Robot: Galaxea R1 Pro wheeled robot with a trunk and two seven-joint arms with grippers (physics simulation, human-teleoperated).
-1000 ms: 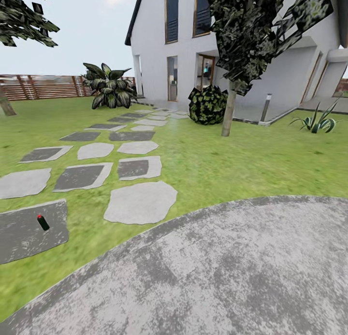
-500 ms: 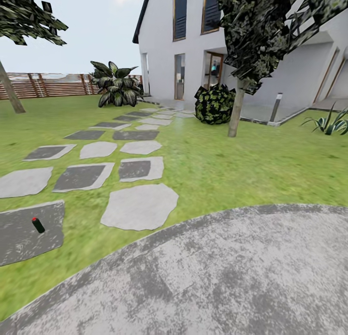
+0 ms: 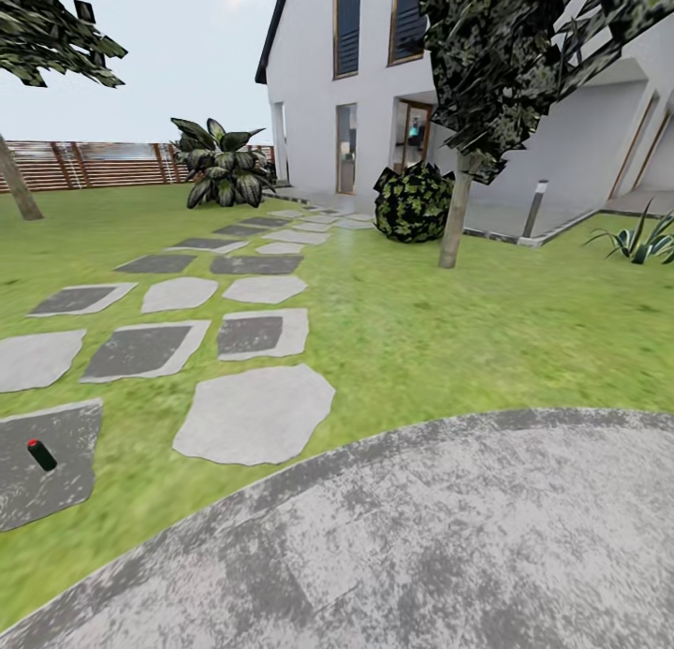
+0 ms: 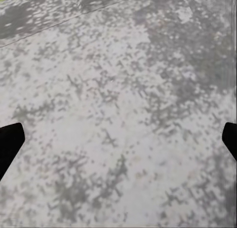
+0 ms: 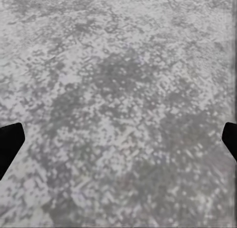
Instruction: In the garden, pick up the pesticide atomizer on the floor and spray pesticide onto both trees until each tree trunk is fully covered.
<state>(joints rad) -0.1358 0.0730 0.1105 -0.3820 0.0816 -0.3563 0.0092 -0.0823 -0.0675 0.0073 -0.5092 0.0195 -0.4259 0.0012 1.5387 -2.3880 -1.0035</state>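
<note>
Nearby, atomizer [image 3: 41,455] (red-capped), dark paver [image 3: 56,438]

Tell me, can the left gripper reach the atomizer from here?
Probably not yet. The atomizer lies far off on a dark stone, while the open left gripper hangs above the grey patio.

left fingertips [image 4: 10,144]: two black tips at opposite edges of the left wrist view, flat matte, no markings to be made out
left tip shape: the larger one is blunt, with a slanted inner edge; the other [image 4: 230,139] is a smaller black wedge
right fingertips [image 5: 10,144]: same black, same matte finish, one at each edge of the right wrist view
right tip shape: one blunt with a slanted edge; the other [image 5: 230,139] a small wedge
cables, screws: too little of the body shows to tell
</note>
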